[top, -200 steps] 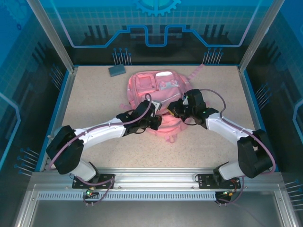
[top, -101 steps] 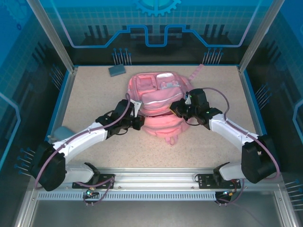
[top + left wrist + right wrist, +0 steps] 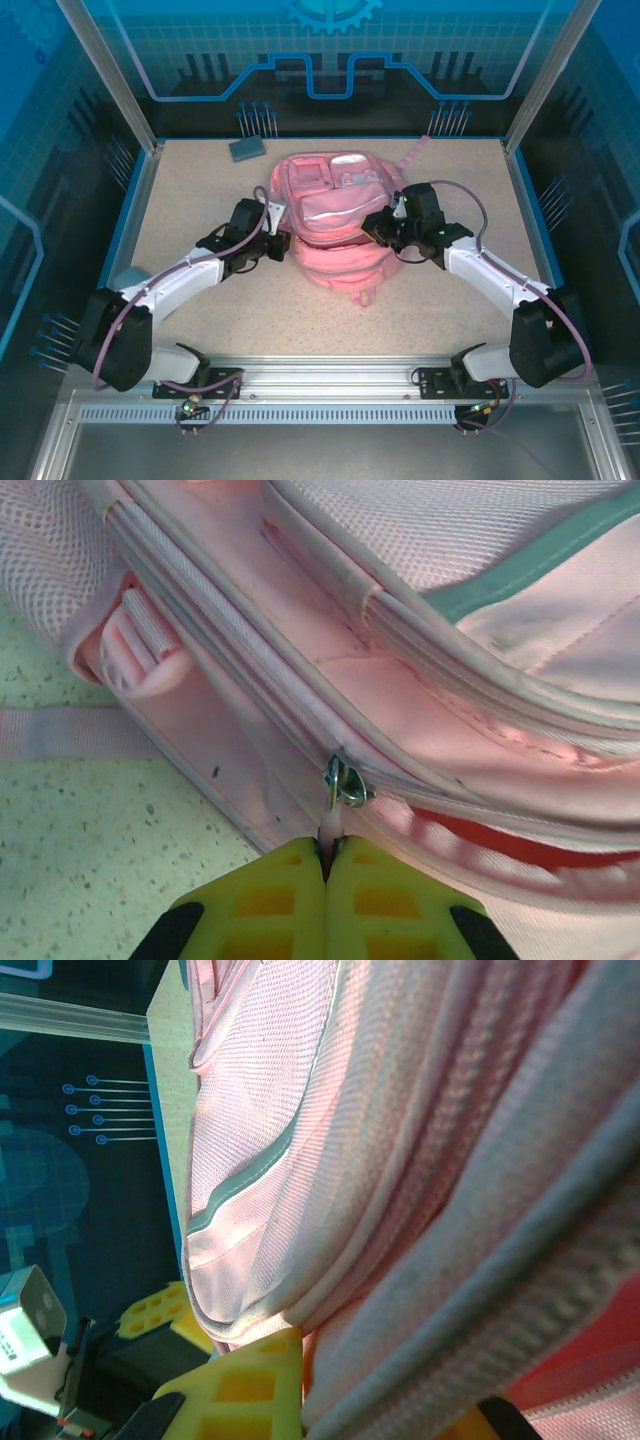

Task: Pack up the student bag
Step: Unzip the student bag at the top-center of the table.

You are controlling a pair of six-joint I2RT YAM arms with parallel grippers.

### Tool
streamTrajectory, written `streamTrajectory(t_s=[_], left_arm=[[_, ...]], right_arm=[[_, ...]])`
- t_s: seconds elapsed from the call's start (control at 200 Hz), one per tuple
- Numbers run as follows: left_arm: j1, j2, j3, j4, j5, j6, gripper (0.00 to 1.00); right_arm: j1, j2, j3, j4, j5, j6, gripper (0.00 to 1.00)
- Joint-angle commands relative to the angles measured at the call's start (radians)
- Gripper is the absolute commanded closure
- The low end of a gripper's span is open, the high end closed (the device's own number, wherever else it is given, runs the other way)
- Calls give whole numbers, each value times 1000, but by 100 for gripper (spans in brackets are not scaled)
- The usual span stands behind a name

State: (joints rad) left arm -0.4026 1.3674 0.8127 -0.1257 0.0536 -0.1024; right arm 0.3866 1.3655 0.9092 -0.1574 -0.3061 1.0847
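The student bag (image 3: pixel 335 215), a soft pink backpack, lies in the middle of the table. My left gripper (image 3: pixel 272 238) is at its left side. In the left wrist view that left gripper (image 3: pixel 327 855) is shut on a pale zip pull (image 3: pixel 331 827) hanging from a metal slider (image 3: pixel 346 781). To the right of the slider a red gap (image 3: pixel 500 832) shows along the zip. My right gripper (image 3: pixel 385 226) is at the bag's right edge. In the right wrist view the right gripper (image 3: pixel 370 1400) is shut on a fold of the pink fabric (image 3: pixel 400 1210), beside one yellow finger (image 3: pixel 245 1385).
A small grey-blue object (image 3: pixel 246 149) lies at the back left of the table. A pink strap (image 3: pixel 415 152) trails from the bag toward the back right. Blue walls and metal posts (image 3: pixel 110 75) ring the speckled table (image 3: pixel 200 190).
My left gripper has moved from the bag's front middle leftward and up along its left side, keeping hold of the zip pull. The right gripper has barely shifted, still gripping the fabric.
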Motion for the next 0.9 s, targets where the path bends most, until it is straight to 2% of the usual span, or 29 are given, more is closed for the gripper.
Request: streamTrajectory(t_s=[0.0,0.205,0.33,0.53,0.655,0.795,0.895], left_arm=[[78,44,44,82,-28,72,100],[114,152,144,74,-9,106,100],[122,148,159,61,-9,87,99],[122,61,125,20,-45,-52,57],[122,-16,113,-77,-93,-152,35],[122,-113,100,-173,-110,-216,23],[122,-176,90,-234,-180,-257,17]], right_arm=[[-45,-24,35,-77,60,-70,95],[-45,-10,50,-80,30,-86,95],[-41,-6,37,-53,-3,-77,92],[5,34,42,-23,-55,-74,85],[62,85,58,2,-78,-66,81],[123,143,94,17,-94,-59,80],[153,164,112,14,-93,-59,77]])
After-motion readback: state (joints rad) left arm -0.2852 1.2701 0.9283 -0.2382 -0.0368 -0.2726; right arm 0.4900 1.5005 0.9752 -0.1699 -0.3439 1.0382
